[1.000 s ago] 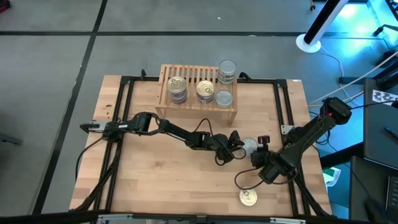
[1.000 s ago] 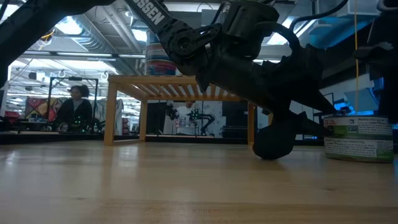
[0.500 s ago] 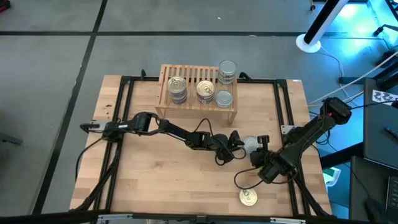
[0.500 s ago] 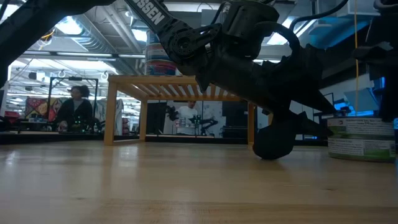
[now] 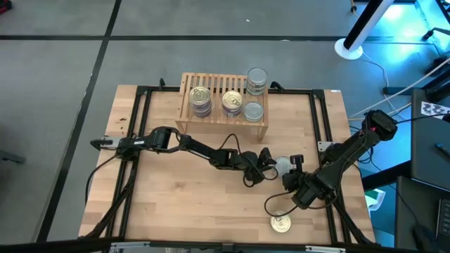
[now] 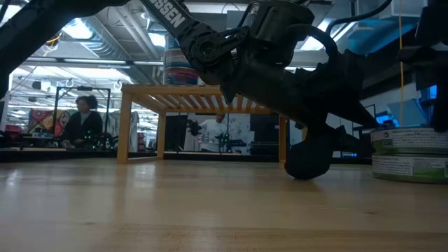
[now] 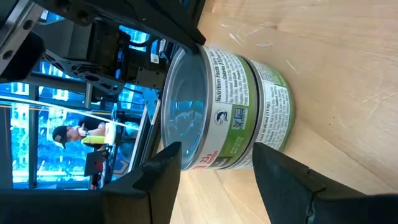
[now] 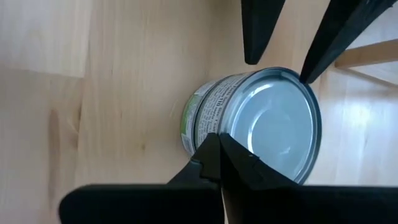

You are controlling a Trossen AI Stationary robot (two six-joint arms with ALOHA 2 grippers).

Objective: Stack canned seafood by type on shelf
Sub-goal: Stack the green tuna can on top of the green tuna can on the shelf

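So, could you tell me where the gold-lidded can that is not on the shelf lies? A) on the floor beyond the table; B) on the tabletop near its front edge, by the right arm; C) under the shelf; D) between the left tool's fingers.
B: in the high view a gold-lidded can lies alone on the tabletop near the front edge, beside the right arm, apart from the shelf.

Two dark jointed arms (image 5: 204, 150), black cables, white lettering on link.
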